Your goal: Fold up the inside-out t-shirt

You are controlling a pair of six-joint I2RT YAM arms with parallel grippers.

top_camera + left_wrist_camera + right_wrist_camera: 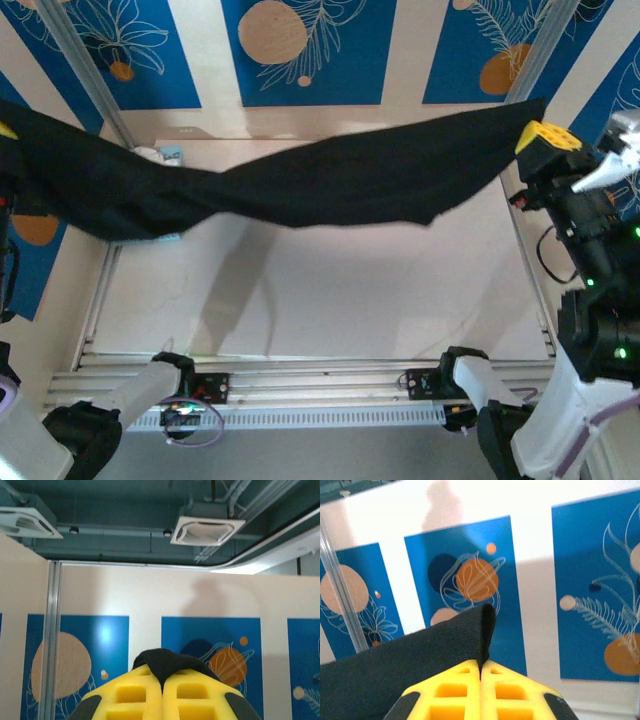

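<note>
Top external: left tool and right tool hold t-shirt, mostly hiding basket

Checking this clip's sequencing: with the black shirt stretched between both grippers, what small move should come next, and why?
Probably lower both arms together, keeping the stretch, to spread the t-shirt on the table. The left gripper and right gripper are each shut on an edge of it, and it sags in mid-air above the table, so no fold can start yet.
</note>
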